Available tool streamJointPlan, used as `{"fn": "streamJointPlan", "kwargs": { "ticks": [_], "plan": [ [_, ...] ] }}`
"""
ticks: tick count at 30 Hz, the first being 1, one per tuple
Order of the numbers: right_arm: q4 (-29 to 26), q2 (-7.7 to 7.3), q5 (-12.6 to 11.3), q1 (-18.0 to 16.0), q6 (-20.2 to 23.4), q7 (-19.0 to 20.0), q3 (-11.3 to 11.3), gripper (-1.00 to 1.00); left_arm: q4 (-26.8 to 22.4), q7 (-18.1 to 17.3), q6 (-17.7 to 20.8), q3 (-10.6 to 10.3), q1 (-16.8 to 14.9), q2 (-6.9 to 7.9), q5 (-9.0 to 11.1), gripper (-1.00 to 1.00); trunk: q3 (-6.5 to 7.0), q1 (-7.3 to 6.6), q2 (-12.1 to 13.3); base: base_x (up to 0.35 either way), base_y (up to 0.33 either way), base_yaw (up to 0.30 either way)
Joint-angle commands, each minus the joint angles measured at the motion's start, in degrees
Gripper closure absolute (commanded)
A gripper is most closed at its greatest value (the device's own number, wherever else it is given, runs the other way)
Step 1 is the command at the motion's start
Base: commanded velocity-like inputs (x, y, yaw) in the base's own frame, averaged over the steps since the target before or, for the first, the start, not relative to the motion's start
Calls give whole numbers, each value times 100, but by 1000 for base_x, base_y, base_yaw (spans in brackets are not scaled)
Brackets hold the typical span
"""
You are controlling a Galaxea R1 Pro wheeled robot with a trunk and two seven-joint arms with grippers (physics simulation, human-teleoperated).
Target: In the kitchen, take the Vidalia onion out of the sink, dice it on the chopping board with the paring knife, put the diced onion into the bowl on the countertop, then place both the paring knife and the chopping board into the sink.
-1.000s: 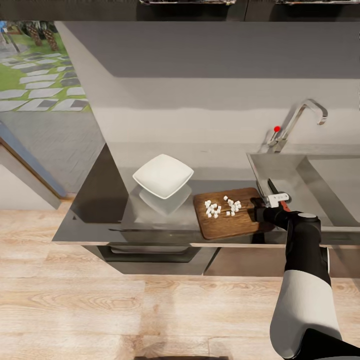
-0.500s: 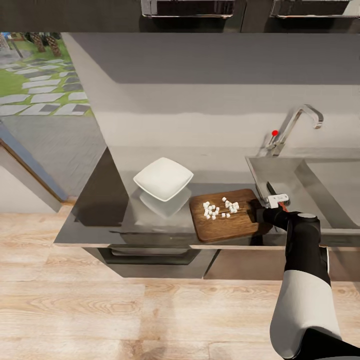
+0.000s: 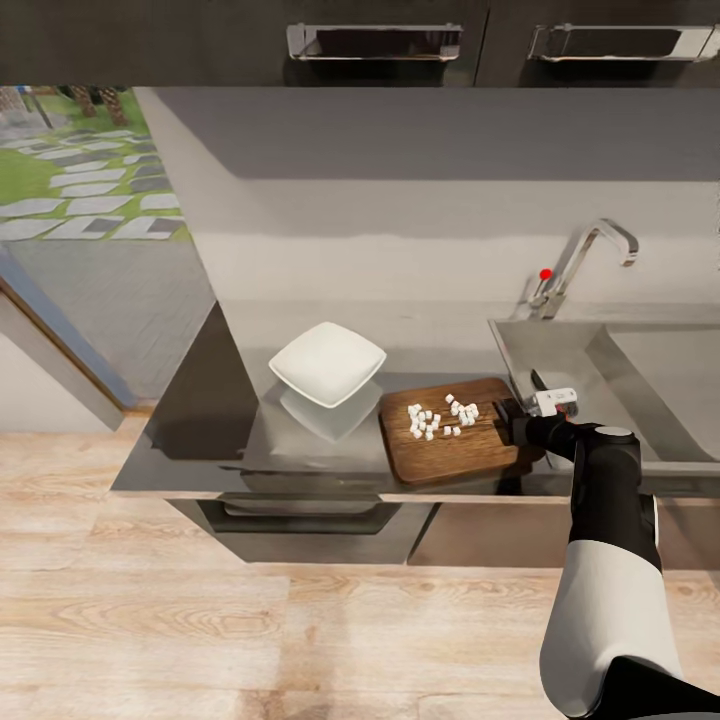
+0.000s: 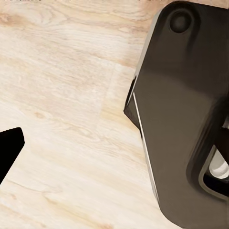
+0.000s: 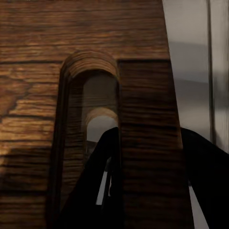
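Running along the grey wall, a dark glossy countertop (image 3: 200,440) is seen, with pale wood-plank flooring (image 3: 200,620) in front of it. The grey rectangular recessed sink (image 3: 560,350) is set into the counter at the right, its chrome tap (image 3: 590,255) (red-tipped lever beside it) standing at the back rim. The rectangular dark brown wooden chopping board (image 3: 445,442) is held up just above the countertop just left of the sink. The white square bowl (image 3: 327,363) is placed on the counter just beside the board's far left corner, apart from it. The diced Vidalia onion, many tiny white cubes (image 3: 440,415), is scattered on the board's upper surface. A slim dark blade with a red handle, the paring knife (image 3: 548,390), is seen just behind the right hand, over the sink's near left edge; contact cannot be told.

The right gripper (image 5: 148,181) is clenched on the board's short edge by the oval slot, one finger through the slot (image 5: 102,167) and one outside the edge. The left gripper is open and empty: two dark fingertips are seen wide apart.
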Motion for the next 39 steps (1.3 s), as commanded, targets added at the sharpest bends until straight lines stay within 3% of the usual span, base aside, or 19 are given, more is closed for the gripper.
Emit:
{"fn": "streamJointPlan", "kwargs": {
  "ticks": [1,39],
  "plan": [
    [-8,6,38,-8,13,49,-16,100,-13,57,-7,-49,3,3,12,-100,1,4,-10,0,0,0],
    [-17,6,38,-8,15,50,-20,100,-13,57,-7,-49,3,3,12,-100,344,4,-10,0,0,0]
  ]
}}
